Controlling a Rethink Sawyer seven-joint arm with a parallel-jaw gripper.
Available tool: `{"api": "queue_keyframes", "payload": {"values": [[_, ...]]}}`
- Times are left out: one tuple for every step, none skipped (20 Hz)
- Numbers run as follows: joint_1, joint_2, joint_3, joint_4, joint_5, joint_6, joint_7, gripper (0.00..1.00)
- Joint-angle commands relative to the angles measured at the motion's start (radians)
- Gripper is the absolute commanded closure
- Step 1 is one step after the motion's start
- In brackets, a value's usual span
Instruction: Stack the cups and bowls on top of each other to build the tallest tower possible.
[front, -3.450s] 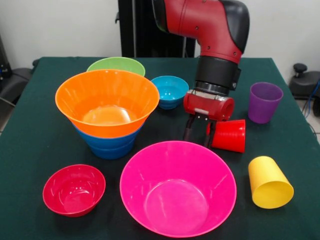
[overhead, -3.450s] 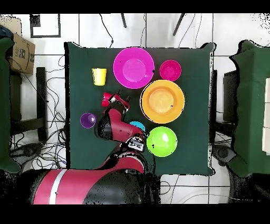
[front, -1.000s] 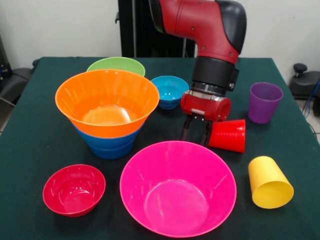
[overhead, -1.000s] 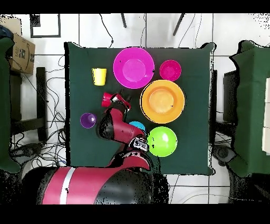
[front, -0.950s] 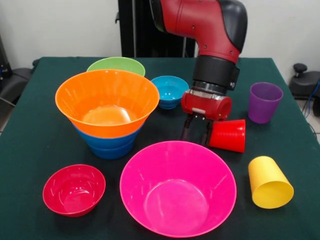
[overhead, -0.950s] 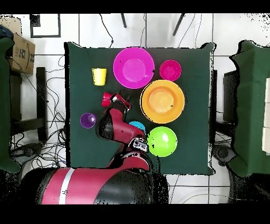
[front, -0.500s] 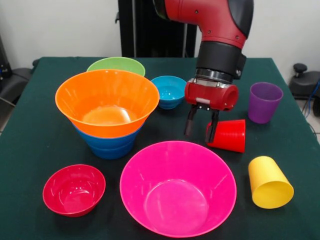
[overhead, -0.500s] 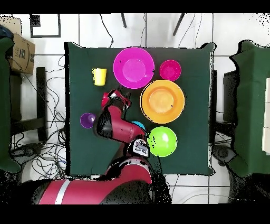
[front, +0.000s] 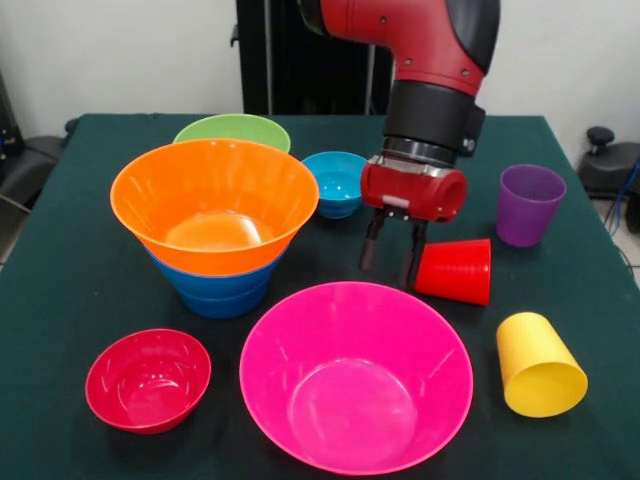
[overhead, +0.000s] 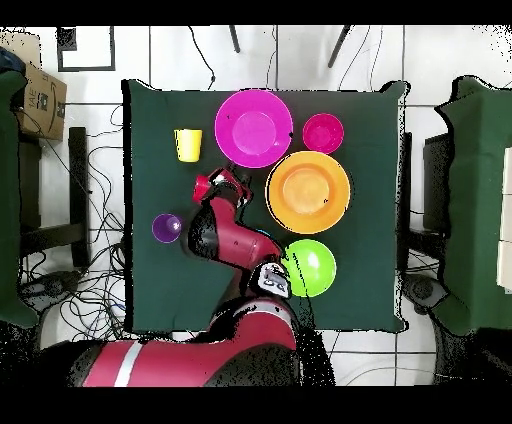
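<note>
Red cup (front: 456, 270) lies on its side on the counter (front: 70, 260), near the claw's (front: 389, 258) nearer finger but outside it. Claw hangs fully open, empty. Orange-on-blue tower (front: 214, 225) sits well off on its other side, pink bowl (front: 356, 373) below, not yet added.

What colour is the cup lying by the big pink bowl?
Yellow cup, clearest in the front view.

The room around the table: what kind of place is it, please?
Probably a robotics lab, not a home. Loose cables lie over the tiled floor, a cardboard box sits on a side stand, and the table wears a dark green cloth under plastic bowls and cups.
</note>
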Motion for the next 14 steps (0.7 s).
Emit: {"api": "queue_keyframes", "payload": {"values": [[-0.049,0.105,0.126,-0.085,-0.038,0.071,0.129,0.00],[-0.052,0.114,0.127,-0.090,-0.040,0.062,0.129,0.00],[-0.058,0.135,0.129,-0.104,-0.050,0.039,0.130,0.00],[-0.062,0.152,0.128,-0.117,-0.057,0.022,0.127,0.00],[-0.066,0.169,0.127,-0.131,-0.064,0.006,0.125,0.00],[-0.069,0.182,0.126,-0.141,-0.069,-0.006,0.123,0.00],[-0.075,0.200,0.125,-0.157,-0.079,-0.023,0.122,0.00],[-0.078,0.206,0.126,-0.163,-0.082,-0.025,0.122,0.00],[-0.081,0.212,0.126,-0.169,-0.085,-0.027,0.122,0.00],[-0.081,0.215,0.127,-0.171,-0.086,-0.028,0.125,0.00],[-0.082,0.218,0.130,-0.173,-0.085,-0.031,0.131,0.00],[-0.081,0.219,0.132,-0.172,-0.085,-0.030,0.136,0.00],[-0.082,0.212,0.136,-0.165,-0.084,-0.024,0.143,0.00],[-0.076,0.201,0.133,-0.155,-0.072,-0.013,0.145,0.00]]}}
